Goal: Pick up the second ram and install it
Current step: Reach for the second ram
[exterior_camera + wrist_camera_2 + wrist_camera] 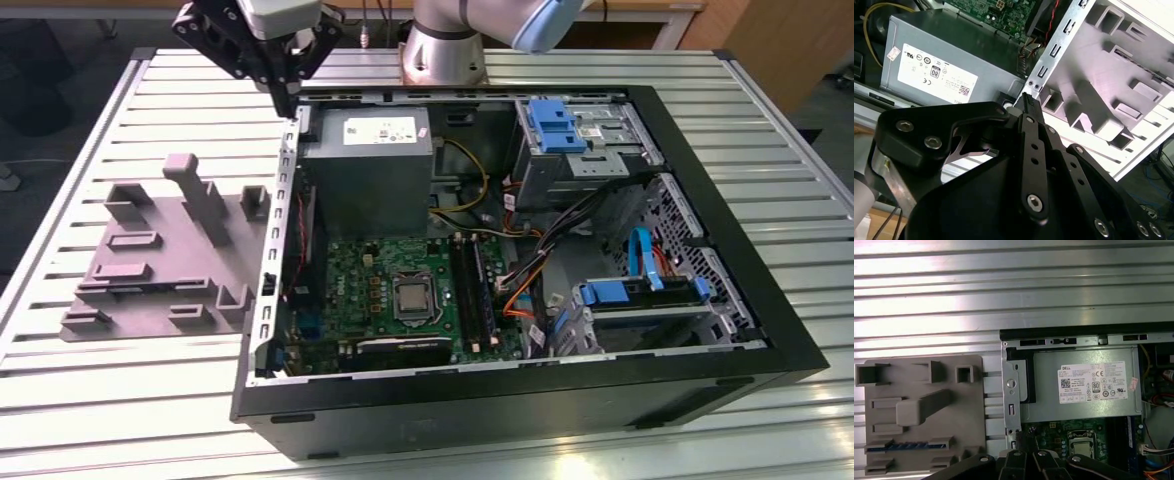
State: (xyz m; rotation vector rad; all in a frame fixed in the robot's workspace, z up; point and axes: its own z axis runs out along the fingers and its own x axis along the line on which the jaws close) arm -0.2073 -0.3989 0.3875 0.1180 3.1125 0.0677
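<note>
The second ram [904, 445] is a thin blue-green stick standing on its long edge in a slot of the grey holder [924, 410], at the holder's end nearer the motherboard side. My gripper [286, 106] hangs over the far left corner of the open computer case [534, 385], beside the grey power supply [378, 165]. Its fingers meet in a point with nothing between them. In the second wrist view the gripper [1026, 98] points at the case's metal side wall [1054, 52]. The motherboard's long black slots [470, 290] lie well away from the gripper, towards the front.
The grey holder [160, 250] lies on the slatted metal table [120, 400] at the exterior view's left of the case. Blue drive-bay clips [554, 125], cables [534, 275] and a processor socket [411, 297] are inside the case. The robot's base [447, 45] stands behind the case.
</note>
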